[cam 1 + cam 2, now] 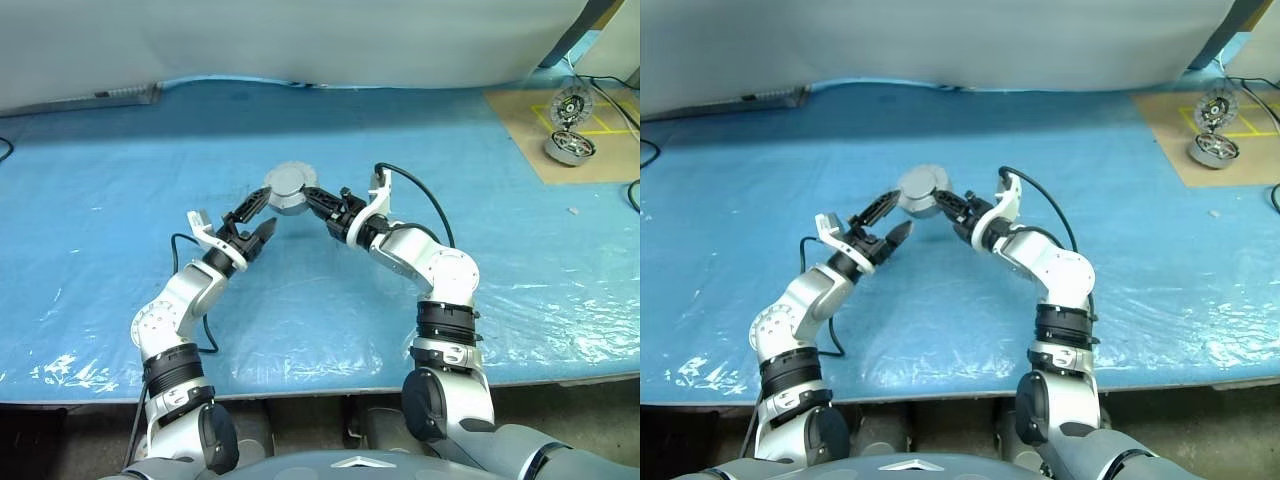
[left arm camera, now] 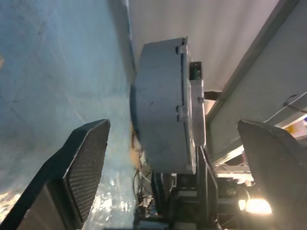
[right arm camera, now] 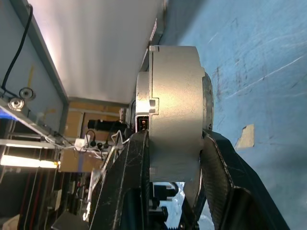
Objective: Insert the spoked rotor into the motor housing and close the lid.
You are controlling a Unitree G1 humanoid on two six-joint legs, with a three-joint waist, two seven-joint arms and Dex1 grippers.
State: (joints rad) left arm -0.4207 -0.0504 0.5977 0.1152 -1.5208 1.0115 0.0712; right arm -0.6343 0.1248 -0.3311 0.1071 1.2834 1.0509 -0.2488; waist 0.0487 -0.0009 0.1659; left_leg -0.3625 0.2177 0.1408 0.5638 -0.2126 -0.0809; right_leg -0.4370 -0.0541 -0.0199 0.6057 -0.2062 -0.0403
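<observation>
My right gripper is shut on the edge of the motor housing, a thick round grey metal unit held above the blue table. In the right wrist view its fingers clamp the housing from both flat sides. The lid looks closed flat against the housing body. The spoked rotor is hidden. My left gripper stands open just to the left of the housing, one fingertip near its rim, holding nothing. Its fingers flank the housing with gaps on both sides.
The blue plastic-covered table spreads wide on both sides. At the far right a brown board carries another round metal unit with an upright disc behind it. A white wall panel backs the table. Cables lie at the right edge.
</observation>
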